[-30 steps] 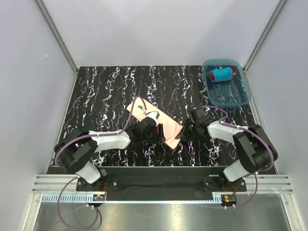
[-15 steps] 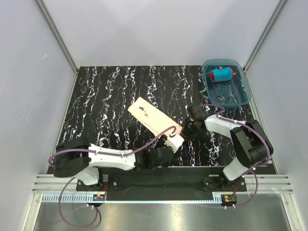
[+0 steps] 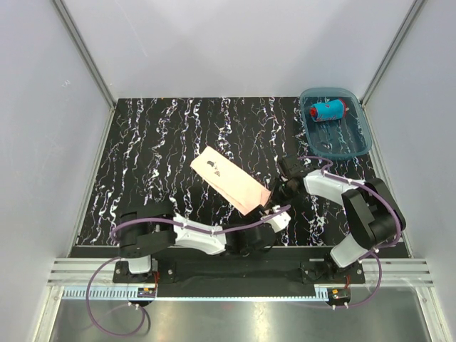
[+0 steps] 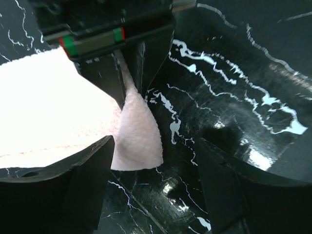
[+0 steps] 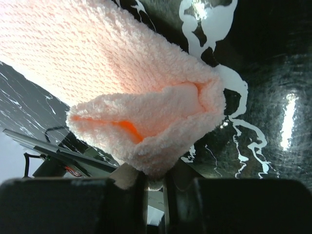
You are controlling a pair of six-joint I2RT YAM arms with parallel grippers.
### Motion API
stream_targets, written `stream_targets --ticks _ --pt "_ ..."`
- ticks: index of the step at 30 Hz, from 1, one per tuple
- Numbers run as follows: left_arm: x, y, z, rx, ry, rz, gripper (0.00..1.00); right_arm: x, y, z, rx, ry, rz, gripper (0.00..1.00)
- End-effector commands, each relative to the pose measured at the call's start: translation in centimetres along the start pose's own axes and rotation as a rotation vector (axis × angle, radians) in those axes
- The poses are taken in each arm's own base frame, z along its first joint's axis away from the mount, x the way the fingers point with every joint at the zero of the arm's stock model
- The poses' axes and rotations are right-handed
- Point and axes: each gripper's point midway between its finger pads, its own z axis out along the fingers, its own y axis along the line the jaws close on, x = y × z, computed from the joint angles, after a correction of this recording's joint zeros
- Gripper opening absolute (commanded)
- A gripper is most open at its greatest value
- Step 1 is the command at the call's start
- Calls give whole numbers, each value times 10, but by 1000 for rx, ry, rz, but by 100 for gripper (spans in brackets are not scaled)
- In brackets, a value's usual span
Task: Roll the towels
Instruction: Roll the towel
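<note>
Right pincer [image 5: 155, 181]: I see it clamped on a corner of the peach towel [image 3: 229, 180].
Left pincer [image 4: 156, 144]: agape, just beside that corner.

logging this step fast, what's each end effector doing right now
Left end effector: open, holding nothing.
Right end effector: closed on a corner of the peach-pink towel.

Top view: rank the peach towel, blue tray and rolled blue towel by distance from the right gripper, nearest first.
1. Peach towel, mid-table, its corner pinched in the right gripper.
2. Blue tray, far right corner.
3. Rolled blue towel, at the tray's far end.
</note>
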Motion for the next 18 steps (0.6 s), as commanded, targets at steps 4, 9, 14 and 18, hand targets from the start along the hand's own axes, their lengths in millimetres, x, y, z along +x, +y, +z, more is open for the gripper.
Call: stream_targets --ticks 4,9,14,18 --pt "-16 0 11 -48 -52 -10 58 5 16 -16 -54 12 -40 8" --pt "-6 1 20 -48 -33 0 34 11 15 -18 -62 25 -37 8" --pt "-5 7 19 -28 -44 -34 4 16 12 -18 -66 38 -32 8" --pt "-14 2 12 61 -59 -84 0 17 11 -19 -69 35 -31 14"
